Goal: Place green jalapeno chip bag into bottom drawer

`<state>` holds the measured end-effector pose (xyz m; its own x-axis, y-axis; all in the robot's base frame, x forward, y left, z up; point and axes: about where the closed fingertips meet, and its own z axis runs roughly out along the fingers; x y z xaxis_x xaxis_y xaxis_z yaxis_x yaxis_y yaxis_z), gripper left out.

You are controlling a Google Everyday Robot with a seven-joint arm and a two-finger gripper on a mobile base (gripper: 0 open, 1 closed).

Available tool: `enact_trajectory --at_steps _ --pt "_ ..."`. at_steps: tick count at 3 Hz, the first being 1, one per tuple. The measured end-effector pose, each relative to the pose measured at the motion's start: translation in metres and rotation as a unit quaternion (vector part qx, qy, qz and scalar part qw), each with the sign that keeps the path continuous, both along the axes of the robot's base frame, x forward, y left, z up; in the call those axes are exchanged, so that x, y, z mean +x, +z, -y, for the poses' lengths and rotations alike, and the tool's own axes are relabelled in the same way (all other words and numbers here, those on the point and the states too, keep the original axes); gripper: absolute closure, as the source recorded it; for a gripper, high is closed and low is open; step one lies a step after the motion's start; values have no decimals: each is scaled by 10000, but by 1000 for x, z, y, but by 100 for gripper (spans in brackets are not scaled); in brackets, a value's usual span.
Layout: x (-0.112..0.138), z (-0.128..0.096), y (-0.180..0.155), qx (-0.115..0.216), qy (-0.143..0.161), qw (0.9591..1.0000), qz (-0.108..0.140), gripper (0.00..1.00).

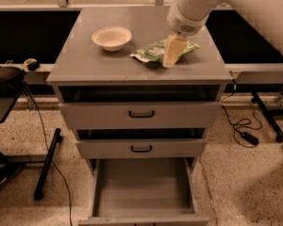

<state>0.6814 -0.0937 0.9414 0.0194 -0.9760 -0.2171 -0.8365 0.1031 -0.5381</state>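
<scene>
**End effector at the chip bag, bottom drawer pulled open**

Cream-coloured end effector point(169, 61) at about 2 to 3 o'clock from the middle of the table point(85, 62), pointing down, with its tip in front of the green jalapeno chip bag point(150, 53) and hiding the middle part of it. Touching the bag or just above it: not possible to tell. How far open, and holding something or not: also not possible to tell. White arm point(194, 7) coming in from 1 o'clock of the view.

Green jalapeno chip bag flat and crinkled on the right half of the table, near the front edge. One end showing at 9 o'clock of the end effector, the other at 2 o'clock. White bowl point(112, 36) upright at 10 o'clock from the bag, near it but apart.

Under the table, three grey drawers. Top drawer point(188, 116) and middle drawer point(184, 149) pulled out a little, each with a black handle point(141, 113). Bottom drawer point(142, 185) at 6 o'clock, pulled far out, grey bottom and low side walls in view.

Black cable point(239, 126) on the speckled floor point(254, 182) at 2 to 3 o'clock of the drawers.
</scene>
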Motion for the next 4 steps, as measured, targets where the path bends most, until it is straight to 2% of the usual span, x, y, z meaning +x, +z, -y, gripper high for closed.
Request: enact_trajectory --at_steps 1,2,3,4 --pt "17 -18 -29 256 18 9996 -122 42" --pt "24 -30 -58 387 56 9988 -302 61" --pt "31 -46 -74 532 144 9977 -382 55" --pt "34 -59 -82 682 210 9966 -423 55"
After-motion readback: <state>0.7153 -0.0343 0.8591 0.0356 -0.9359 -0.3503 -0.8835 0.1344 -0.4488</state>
